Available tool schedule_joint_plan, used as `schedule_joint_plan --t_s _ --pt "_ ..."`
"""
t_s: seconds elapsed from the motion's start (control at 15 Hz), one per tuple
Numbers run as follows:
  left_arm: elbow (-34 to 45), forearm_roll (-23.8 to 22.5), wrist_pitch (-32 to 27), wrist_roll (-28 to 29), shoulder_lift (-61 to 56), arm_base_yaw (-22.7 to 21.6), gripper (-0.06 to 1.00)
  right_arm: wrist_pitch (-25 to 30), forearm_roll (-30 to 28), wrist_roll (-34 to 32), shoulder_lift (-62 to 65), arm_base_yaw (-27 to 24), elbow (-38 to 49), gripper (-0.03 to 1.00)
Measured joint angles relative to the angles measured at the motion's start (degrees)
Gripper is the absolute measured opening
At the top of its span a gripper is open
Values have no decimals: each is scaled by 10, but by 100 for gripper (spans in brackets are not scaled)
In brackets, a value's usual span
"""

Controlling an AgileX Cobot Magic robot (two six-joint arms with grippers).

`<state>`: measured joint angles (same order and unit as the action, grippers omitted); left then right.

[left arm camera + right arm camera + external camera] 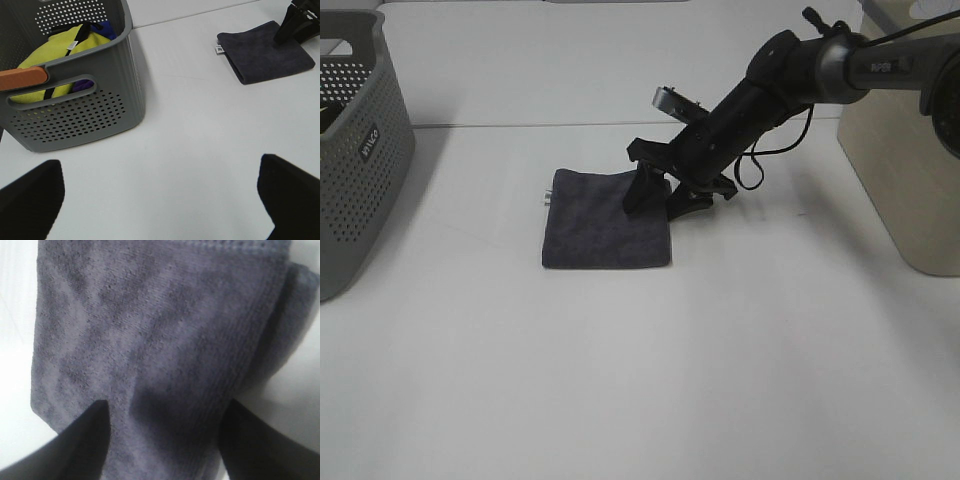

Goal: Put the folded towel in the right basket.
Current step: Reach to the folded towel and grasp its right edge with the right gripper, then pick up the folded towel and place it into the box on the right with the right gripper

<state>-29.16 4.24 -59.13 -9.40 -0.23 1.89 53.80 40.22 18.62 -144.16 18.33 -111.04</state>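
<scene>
The folded dark grey towel (605,220) lies flat on the white table, mid-table; it also shows in the left wrist view (260,55) and fills the right wrist view (150,330). My right gripper (662,202) reaches in from the right and is open, low over the towel's right edge (165,450), one finger on the towel and the other at its edge. The right basket (910,170) is beige and stands at the table's right side. My left gripper (160,200) is open and empty, out of the exterior high view.
A grey perforated basket (360,150) stands at the left edge, holding a yellow cloth (65,55) and darker items. The bare white table (670,360) spreads in front of the towel.
</scene>
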Motion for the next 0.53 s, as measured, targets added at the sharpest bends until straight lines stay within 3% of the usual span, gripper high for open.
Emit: schedule_joint_plan --t_s 0.2,0.27,0.53 --pt "0 0 0 0 0 0 99 -6 -1 2 -5 5 0 12" --pt "0 0 0 0 0 0 99 -6 -1 2 -6 5 0 8" --pt "0 0 0 0 0 0 99 -4 -6 2 6 5 0 7"
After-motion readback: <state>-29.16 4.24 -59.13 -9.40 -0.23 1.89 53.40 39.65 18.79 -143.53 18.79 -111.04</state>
